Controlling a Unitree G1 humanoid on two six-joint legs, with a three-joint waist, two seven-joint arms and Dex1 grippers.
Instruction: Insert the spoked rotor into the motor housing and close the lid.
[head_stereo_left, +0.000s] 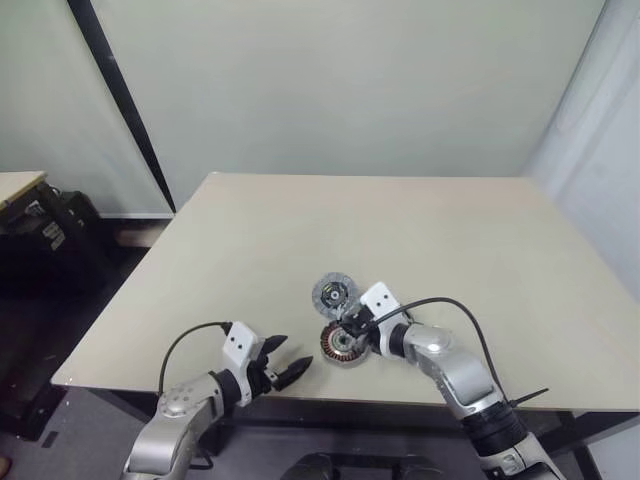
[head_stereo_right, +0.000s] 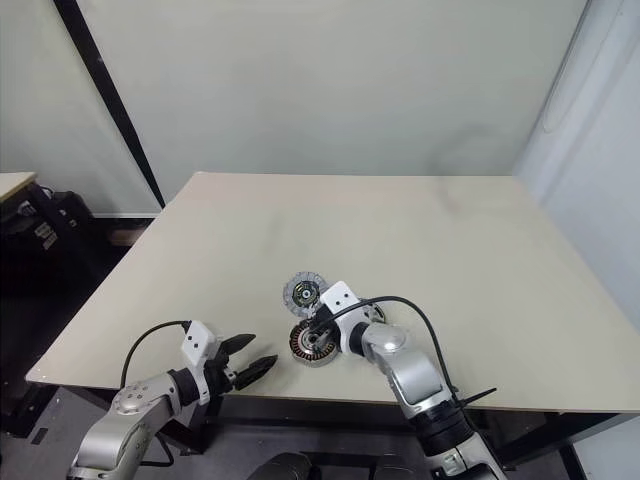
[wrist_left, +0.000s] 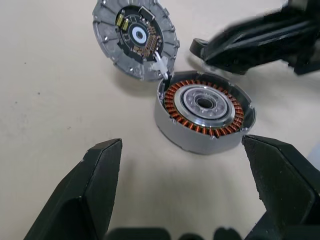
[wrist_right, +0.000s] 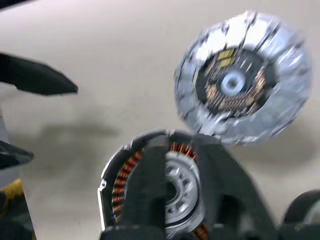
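Note:
The motor housing (wrist_left: 205, 117), squat and round with copper-brown windings around a silvery centre, sits near the table's front edge. The lid (wrist_left: 136, 37) lies flat just behind it, its ribbed rim and dark hub facing up, and a small white piece bridges the two. My right gripper (head_stereo_left: 347, 325) hovers over the housing's far right side with its black fingers (wrist_right: 150, 190) slightly parted and nothing between them. To the housing's left, my left gripper (head_stereo_left: 285, 365) points at it with the jaws wide open and empty. The spoked rotor is mostly out of view.
The beige table (head_stereo_left: 420, 230) stretches wide behind the parts. Its front edge (head_stereo_left: 330, 402) runs close below both grippers. A dark cabinet (head_stereo_left: 50, 240) stands to the left beyond the table.

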